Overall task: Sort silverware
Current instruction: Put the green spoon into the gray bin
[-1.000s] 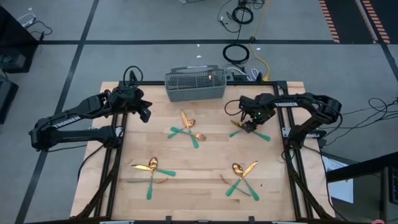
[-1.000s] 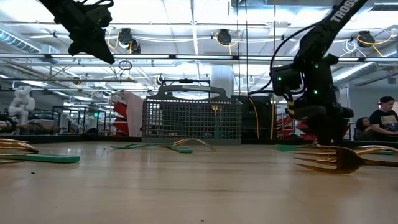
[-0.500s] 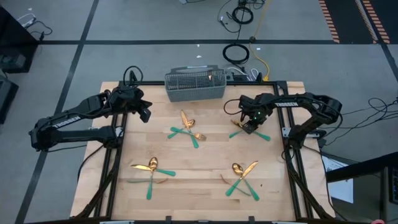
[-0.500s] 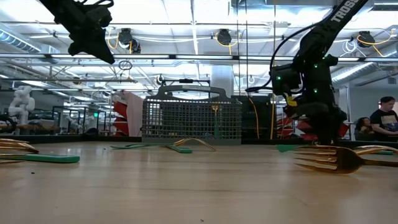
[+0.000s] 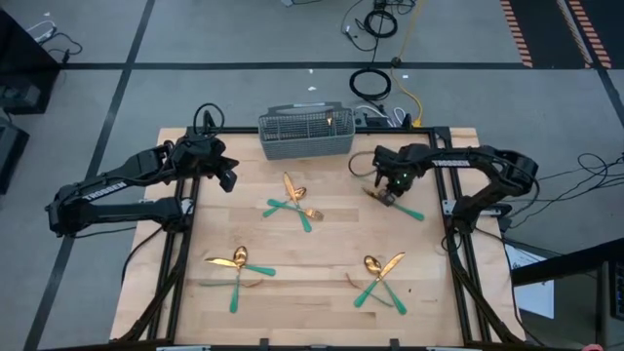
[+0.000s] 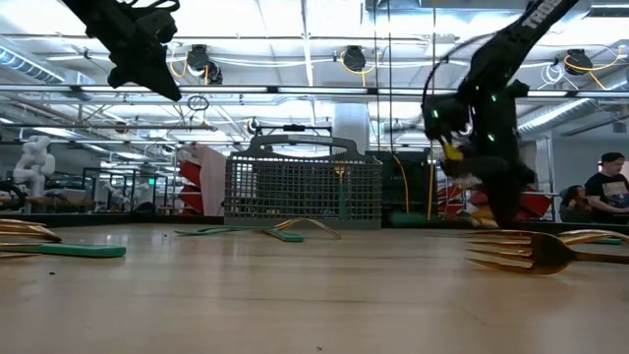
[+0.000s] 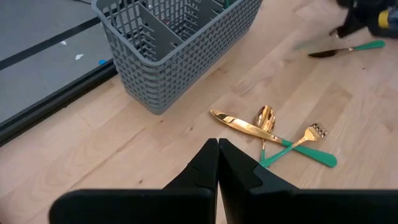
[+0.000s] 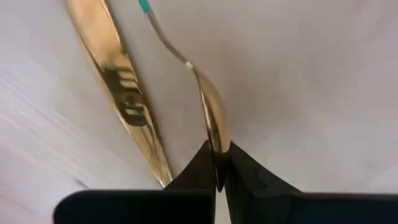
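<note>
The silverware lies in crossed groups on the wooden table (image 5: 322,312): one at the centre (image 5: 292,203), one near left (image 5: 237,268), one near right (image 5: 378,278). At the far right, my right gripper (image 5: 390,187) points down, shut on a gold spoon (image 8: 208,102) with a teal handle. A gold-bladed knife (image 8: 118,81) lies beside it on the table. My left gripper (image 5: 226,178) hangs shut and bare over the table's far left; in its wrist view the shut left gripper (image 7: 217,163) looks toward the centre group (image 7: 267,134). My right gripper pinches the spoon's gold bowl (image 8: 216,138) between its two fingertips, the bowl standing on edge between them. The fingers come from above, pointing down. The handle runs off sideways from the grip; whether its teal end rests on the table I cannot tell.
The grey wire-mesh caddy basket (image 5: 305,132) stands at the middle of the far edge. A black frame rail (image 5: 180,253) runs along the table's sides. A gold fork (image 6: 521,251) lies close to the low camera. A person (image 6: 604,192) sits in the room beyond.
My right gripper has shut on the spoon's bowl, rolled a little about its own line and risen slightly, raising the spoon's head off the wood. The knife beside it has stayed on the table.
</note>
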`<control>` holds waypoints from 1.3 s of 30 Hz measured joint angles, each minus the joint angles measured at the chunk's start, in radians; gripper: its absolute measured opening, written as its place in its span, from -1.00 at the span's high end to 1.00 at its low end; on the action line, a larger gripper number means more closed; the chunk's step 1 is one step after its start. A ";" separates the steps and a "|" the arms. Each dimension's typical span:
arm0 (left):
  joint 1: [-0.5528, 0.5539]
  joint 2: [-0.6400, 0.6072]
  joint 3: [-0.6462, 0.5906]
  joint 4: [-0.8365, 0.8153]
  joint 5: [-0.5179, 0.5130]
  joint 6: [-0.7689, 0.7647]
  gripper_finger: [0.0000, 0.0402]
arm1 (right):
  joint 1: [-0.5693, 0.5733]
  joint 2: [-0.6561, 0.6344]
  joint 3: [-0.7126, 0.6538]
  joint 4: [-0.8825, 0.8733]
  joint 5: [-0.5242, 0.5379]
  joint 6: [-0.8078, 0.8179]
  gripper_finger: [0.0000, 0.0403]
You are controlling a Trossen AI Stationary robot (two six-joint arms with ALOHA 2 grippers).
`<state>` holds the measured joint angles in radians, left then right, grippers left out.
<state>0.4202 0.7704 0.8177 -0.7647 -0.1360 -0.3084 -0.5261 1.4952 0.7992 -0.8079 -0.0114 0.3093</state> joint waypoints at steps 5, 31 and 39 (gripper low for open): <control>0.000 0.000 -0.004 0.004 0.000 0.000 0.95 | 0.005 -0.067 0.142 -0.152 0.071 0.015 1.00; 0.000 0.000 -0.037 0.016 0.013 -0.004 0.95 | 0.139 0.562 1.348 -0.286 1.288 -1.341 1.00; 0.000 0.000 -0.036 0.016 0.014 -0.003 0.95 | 0.176 0.658 1.351 0.036 1.197 -1.639 1.00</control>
<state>0.4202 0.7700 0.7815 -0.7490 -0.1215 -0.3111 -0.3500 2.1537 2.1498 -0.7714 1.1856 -1.3296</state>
